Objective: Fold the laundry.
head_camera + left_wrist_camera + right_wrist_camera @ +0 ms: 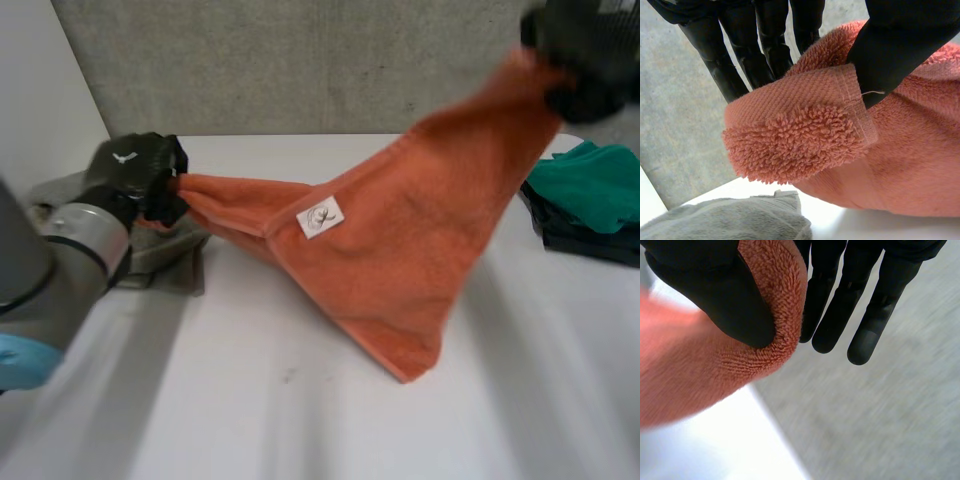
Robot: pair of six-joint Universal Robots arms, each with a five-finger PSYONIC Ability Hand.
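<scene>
An orange towel (400, 240) hangs stretched between my two hands above the white table (300, 400); a white label (320, 217) shows on it. My left hand (140, 175) pinches one corner at the left, well above the table. In the left wrist view the thumb (900, 45) presses the towel corner (800, 135) against the fingers (765, 45). My right hand (585, 55) holds another corner high at the back right. In the right wrist view its thumb (715, 295) pinches the towel edge (780, 315) against a finger, with the other fingers (865, 315) straight.
A grey cloth (165, 255) lies on the table under my left hand, also seen below the towel corner as grey cloth (740, 220). A green cloth (590, 185) on a dark cloth (580, 240) sits at the right edge. A grey wall stands behind.
</scene>
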